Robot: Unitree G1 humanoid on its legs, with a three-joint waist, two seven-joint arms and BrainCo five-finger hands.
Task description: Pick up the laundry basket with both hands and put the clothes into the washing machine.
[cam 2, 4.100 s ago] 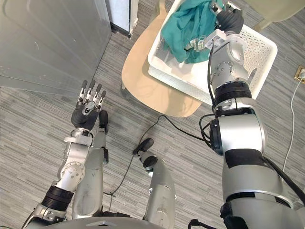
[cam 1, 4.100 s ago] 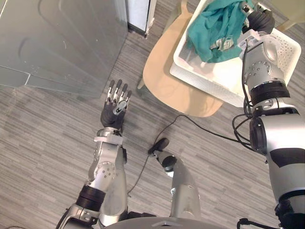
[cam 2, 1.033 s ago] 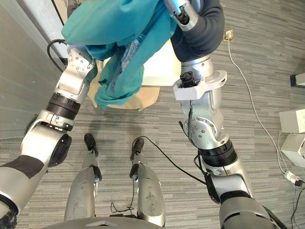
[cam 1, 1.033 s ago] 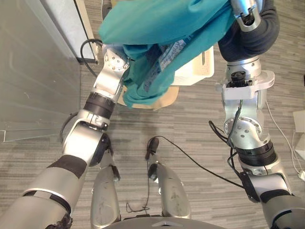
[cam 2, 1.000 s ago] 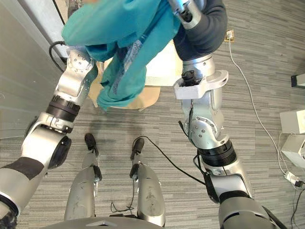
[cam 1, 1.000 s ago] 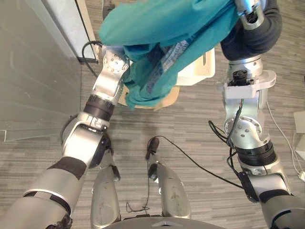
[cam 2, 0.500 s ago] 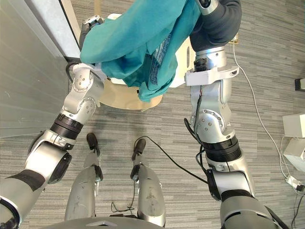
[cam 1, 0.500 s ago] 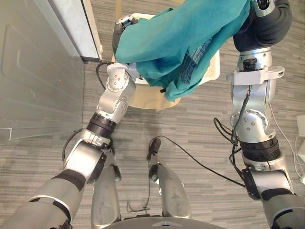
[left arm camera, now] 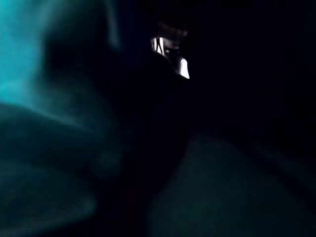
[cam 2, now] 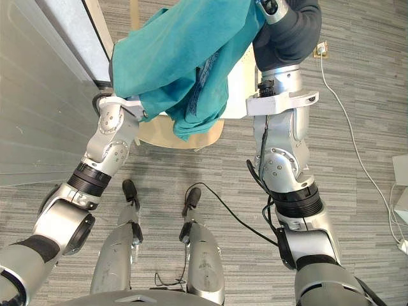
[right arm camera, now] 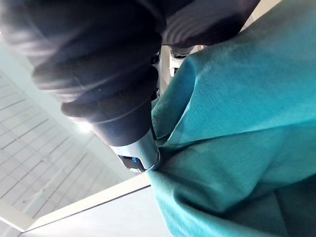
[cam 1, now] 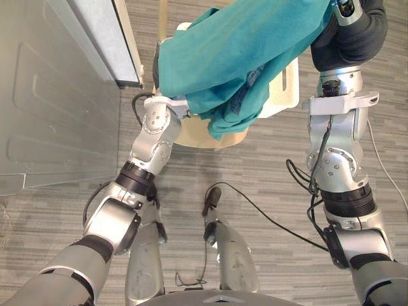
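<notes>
A teal garment (cam 1: 242,57) hangs high in the air between my two raised arms. Its upper end sits at my right hand (cam 1: 344,7), which is curled on it; in the right wrist view a silver finger (right arm camera: 136,158) presses into the cloth (right arm camera: 237,123). The garment's other end drapes over my left hand (cam 1: 155,70), whose dark cover peeks out at the cloth's edge. Teal cloth (left arm camera: 29,74) lies right against the left wrist camera. The white laundry basket (cam 1: 288,83) rests on a wooden chair (cam 1: 197,131) behind the garment.
A tall grey panel (cam 1: 57,95) runs along the left, with a pale door frame (cam 1: 105,38) beside it. Grey striped flooring lies below. A wall socket (cam 2: 320,48) with a white cord sits on the floor at the right.
Four seconds ago the garment lay in the basket and my left hand hung free and open. In the last second the left hand has gone under the cloth and the hanging fold has swung left.
</notes>
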